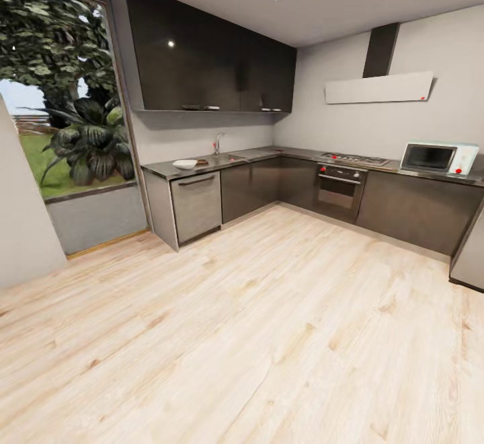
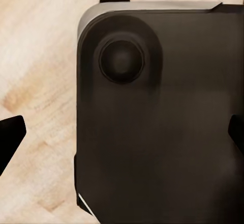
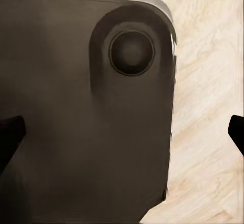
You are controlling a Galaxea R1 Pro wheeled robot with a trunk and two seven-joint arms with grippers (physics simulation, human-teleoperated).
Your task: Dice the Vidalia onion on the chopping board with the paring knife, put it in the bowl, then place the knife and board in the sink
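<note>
Two arms hung stowed while we faced the kitchen from across the plank floor point(image 1: 269, 336). In the head view the bowl point(image 1: 185, 163) and chopping board point(image 1: 201, 162) lay on the counter point(image 1: 161, 171), the sink point(image 1: 228, 158) just beyond, all far ahead of either end effector. In the left wrist view the left end effector point(image 2: 122, 132) stood spread, empty, over our dark base point(image 2: 162, 132). In the right wrist view the right end effector point(image 3: 122, 132) matched it. We judged driving squarely to the sink came first.
</note>
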